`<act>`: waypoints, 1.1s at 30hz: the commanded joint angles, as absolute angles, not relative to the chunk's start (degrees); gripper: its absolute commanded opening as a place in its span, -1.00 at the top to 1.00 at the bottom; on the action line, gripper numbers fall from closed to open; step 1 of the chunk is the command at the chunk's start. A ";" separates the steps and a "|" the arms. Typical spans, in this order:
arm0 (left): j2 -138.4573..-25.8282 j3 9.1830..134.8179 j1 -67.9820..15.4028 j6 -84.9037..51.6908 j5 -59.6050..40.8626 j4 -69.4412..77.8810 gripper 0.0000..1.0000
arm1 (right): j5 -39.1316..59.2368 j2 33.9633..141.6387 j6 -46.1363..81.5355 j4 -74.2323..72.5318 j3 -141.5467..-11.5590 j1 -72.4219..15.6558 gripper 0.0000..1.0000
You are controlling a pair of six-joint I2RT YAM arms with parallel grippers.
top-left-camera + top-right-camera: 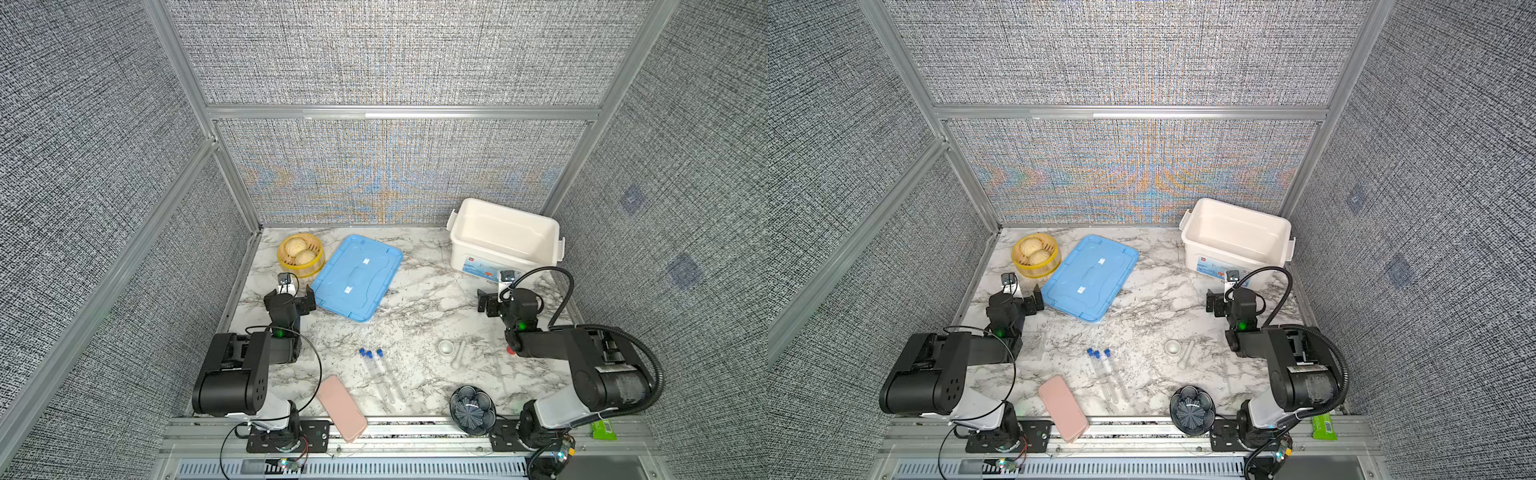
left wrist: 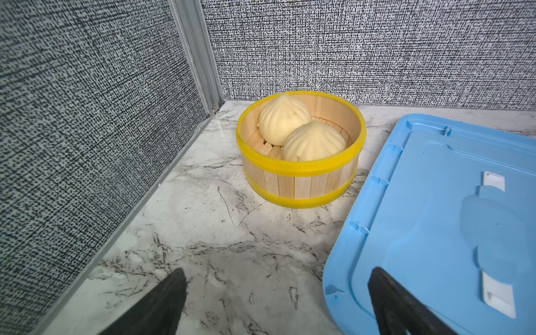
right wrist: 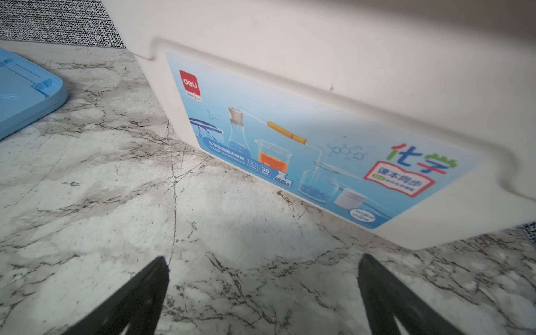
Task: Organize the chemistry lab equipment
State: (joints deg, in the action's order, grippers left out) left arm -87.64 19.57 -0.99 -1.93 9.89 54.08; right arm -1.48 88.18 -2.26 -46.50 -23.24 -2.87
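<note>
My left gripper (image 2: 277,274) hangs with its jaws wide apart and nothing between them. It is low over bare marble in front of the yellow steamer basket (image 2: 301,185), at the left edge of the blue lid (image 2: 435,217). The right gripper (image 3: 264,261) is spread just as wide, holding nothing. It faces the labelled wall of the white box (image 3: 319,58) (the sticker shows flasks and a beaker).

In both top views the three tubes (image 1: 380,374) lie side by side on the table (image 1: 415,307), front and middle, with their blue caps toward the back wall. The pink case (image 1: 341,403) lies near them at the front edge. To the right of the tubes sits the white mortar (image 1: 446,345), upright. The pestle (image 1: 459,355) lies just beside it; whether they touch I cannot tell. The clear rack (image 1: 1034,345) rests close to the left arm and is hard to pick out against the marble. The box stands open at the back right, well apart from the tubes.
</note>
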 commanded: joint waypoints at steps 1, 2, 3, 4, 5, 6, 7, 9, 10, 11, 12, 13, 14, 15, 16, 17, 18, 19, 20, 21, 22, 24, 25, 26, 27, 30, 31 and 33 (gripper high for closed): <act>-87.55 19.52 -1.02 -2.19 9.19 55.27 -0.97 | -1.65 87.99 -2.23 -47.81 -23.12 -2.88 -0.98; -87.54 19.60 -1.02 -2.20 9.14 55.24 -0.97 | -1.67 87.98 -2.25 -47.82 -23.14 -2.90 -0.98; -87.59 19.53 -1.05 -2.12 9.14 55.25 -0.97 | -1.59 87.98 -2.20 -47.77 -23.12 -2.82 -0.97; -87.62 19.60 -1.02 -2.11 9.10 55.23 -0.97 | -1.58 87.93 -2.20 -47.79 -23.11 -2.86 -0.98; -87.55 19.67 -1.02 -2.18 9.14 55.21 -0.97 | -1.58 88.06 -2.20 -47.86 -23.16 -2.86 -0.98; -87.54 19.66 -1.05 -2.20 9.14 55.26 -0.97 | -1.58 88.07 -2.23 -47.89 -23.19 -2.81 -0.98; -87.58 19.67 -0.99 -2.20 9.14 55.15 -0.97 | -1.58 87.99 -2.27 -47.87 -23.14 -2.83 -0.98; -87.68 19.60 -0.97 -2.18 9.14 55.17 -0.97 | -1.58 87.99 -2.26 -47.82 -23.11 -2.86 -0.98; -87.64 19.69 -0.98 -2.20 9.18 55.17 -0.97 | -1.58 87.98 -2.25 -47.88 -23.12 -2.81 -0.98; -87.66 19.69 -0.99 -2.20 9.14 55.05 -0.97 | -1.58 87.97 -2.28 -47.92 -23.11 -2.82 -0.97; -87.63 19.72 -1.05 -2.20 9.14 54.95 -0.97 | -1.58 87.83 -2.28 -48.10 -22.98 -2.83 -0.98; -87.60 19.71 -1.05 -2.20 9.14 55.01 -0.97 | -1.63 87.82 -2.24 -48.09 -22.89 -2.81 -0.98; -87.56 19.61 -1.03 -2.20 9.14 55.09 -0.97 | -1.61 87.85 -2.22 -48.35 -22.92 -2.82 -0.98; -87.48 19.54 -1.02 -2.20 9.14 55.25 -0.97 | -1.51 87.74 -2.24 -48.27 -23.08 -2.87 -0.98; -87.47 19.36 -1.05 -2.20 9.14 55.43 -0.97 | -1.45 87.41 -2.28 -47.02 -23.41 -2.82 -0.98; -87.38 19.18 -1.02 -2.08 9.03 55.85 -0.97 | -1.86 87.12 -2.16 -45.69 -24.07 -2.81 -0.98; -87.24 18.54 -1.02 -1.65 8.70 56.78 -0.97 | -2.14 86.63 -1.99 -44.95 -24.26 -2.84 -0.98; -86.35 17.63 -1.06 -1.42 8.07 57.71 -0.97 | -2.24 85.92 -1.94 -44.42 -24.25 -2.81 -0.98; -85.27 16.64 -1.12 -1.49 7.92 58.85 -0.97 | -2.36 84.80 -1.93 -44.08 -23.87 -2.89 -0.98; -84.38 15.93 -1.08 -1.40 7.93 59.50 -0.97 | -2.72 83.49 -2.13 -44.15 -23.26 -2.94 -0.98; -82.77 15.52 -1.10 -1.33 8.00 58.96 -0.97 | -3.98 81.72 -2.11 -43.97 -22.34 -3.35 -0.98; -78.58 16.10 -1.14 -0.97 7.49 53.90 -0.97 | -9.10 77.29 -1.07 -42.44 -20.70 -4.95 -0.98; -75.76 17.32 -1.12 -0.97 7.09 48.92 -0.97 | -11.10 74.40 0.45 -39.63 -20.43 -5.59 -0.98; -73.29 18.73 -1.13 -0.33 6.35 44.12 -0.97 | -12.44 71.65 2.73 -36.03 -20.68 -5.89 -0.98; -70.56 20.31 -1.13 1.77 4.24 37.46 -0.97 | -14.64 68.33 5.57 -29.76 -21.94 -6.42 -0.98; -64.58 25.44 -1.19 -1.73 4.61 22.57 -0.97 | -23.50 60.68 7.58 -13.39 -27.72 -10.68 -0.98; -62.91 26.95 -1.23 -3.97 6.01 17.79 -0.97 | -25.85 58.74 7.53 -10.75 -29.16 -12.40 -0.98; -60.55 29.25 -1.22 -7.74 9.15 11.15 -0.97 | -27.80 55.76 7.33 -7.50 -31.34 -14.53 -0.98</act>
